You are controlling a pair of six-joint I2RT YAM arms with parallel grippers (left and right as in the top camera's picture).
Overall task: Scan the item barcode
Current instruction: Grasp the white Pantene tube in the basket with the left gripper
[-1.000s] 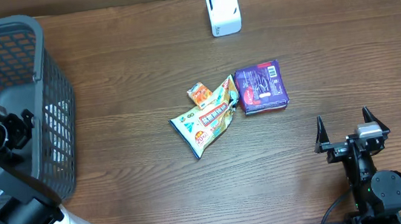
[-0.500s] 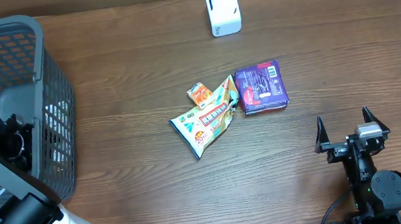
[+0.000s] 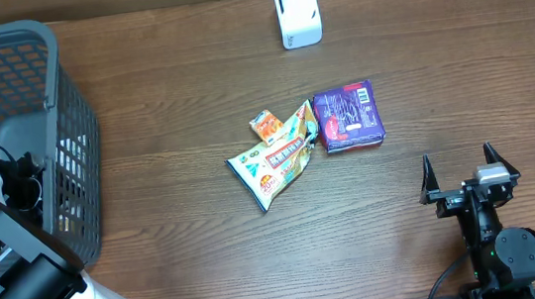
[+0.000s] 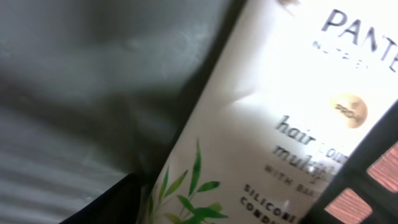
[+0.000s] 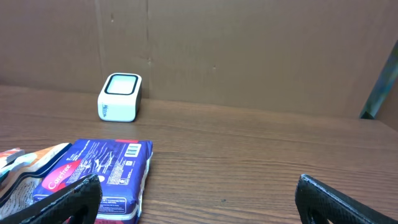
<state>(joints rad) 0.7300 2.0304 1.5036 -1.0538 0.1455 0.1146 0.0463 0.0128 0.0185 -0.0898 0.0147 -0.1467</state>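
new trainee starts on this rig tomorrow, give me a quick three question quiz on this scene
1. True or false: the purple pack lies apart from the scanner.
2. The left wrist camera looks closely at: A scanner, B white bottle, C purple pack.
3. Fill in: the right fingers stand ___, holding nothing.
Key: 1 true; 2 B; 3 open.

Overhead straight down, left wrist close inside basket (image 3: 75, 140), right wrist low, sharing scanner (image 5: 120, 98)
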